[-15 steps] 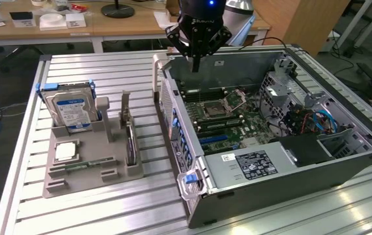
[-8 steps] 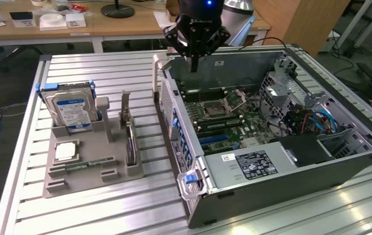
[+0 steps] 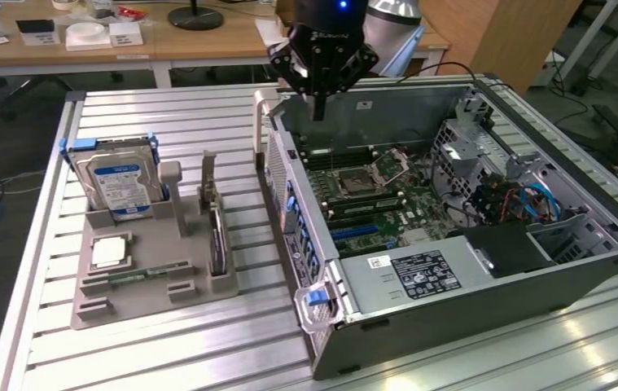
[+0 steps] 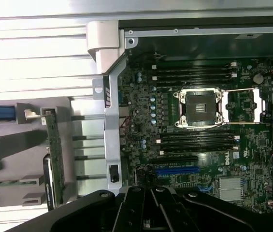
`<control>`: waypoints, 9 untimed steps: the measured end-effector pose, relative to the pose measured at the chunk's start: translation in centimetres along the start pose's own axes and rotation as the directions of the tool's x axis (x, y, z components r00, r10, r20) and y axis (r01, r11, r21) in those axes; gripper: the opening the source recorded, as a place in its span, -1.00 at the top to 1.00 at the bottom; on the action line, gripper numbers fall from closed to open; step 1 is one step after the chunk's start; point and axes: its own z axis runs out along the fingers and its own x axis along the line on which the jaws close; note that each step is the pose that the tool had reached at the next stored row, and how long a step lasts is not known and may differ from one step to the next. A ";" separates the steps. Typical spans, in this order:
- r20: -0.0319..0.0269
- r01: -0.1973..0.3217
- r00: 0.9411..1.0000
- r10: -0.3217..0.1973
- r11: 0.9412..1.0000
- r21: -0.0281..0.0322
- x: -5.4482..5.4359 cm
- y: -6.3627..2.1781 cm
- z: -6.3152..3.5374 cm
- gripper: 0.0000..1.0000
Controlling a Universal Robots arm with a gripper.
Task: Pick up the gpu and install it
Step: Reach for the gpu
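Overhead, the empty gripper (image 3: 320, 99) hangs above the case (image 3: 418, 98), fingers together. The graphics card (image 3: 218, 244) stands in a rack (image 3: 124, 303) at the case's nine o'clock in the exterior view.

case (image 3: 483, 314) side open, mobo (image 3: 418, 204) reachable, cables (image 3: 526, 199) beside

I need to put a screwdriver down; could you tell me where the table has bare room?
Bare slats: the table on the exterior camera's side of the grey tray, and behind the hard drive up to the far edge. The strip between the gpu and the computer case is narrow, and the case's inside is crowded.
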 end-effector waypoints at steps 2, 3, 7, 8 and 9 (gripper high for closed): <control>0.000 0.000 1.000 0.000 1.000 0.000 0.1 -0.01 0.00 0.79; 0.000 0.000 1.000 0.000 1.000 0.000 0.2 -0.01 0.00 0.79; 0.000 0.000 1.000 0.000 1.000 0.000 0.5 -0.04 -0.01 0.79; 0.000 0.000 1.000 0.000 1.000 0.000 0.5 -0.04 -0.01 0.79; 0.000 0.000 1.000 0.000 1.000 0.000 0.6 -0.04 -0.01 0.79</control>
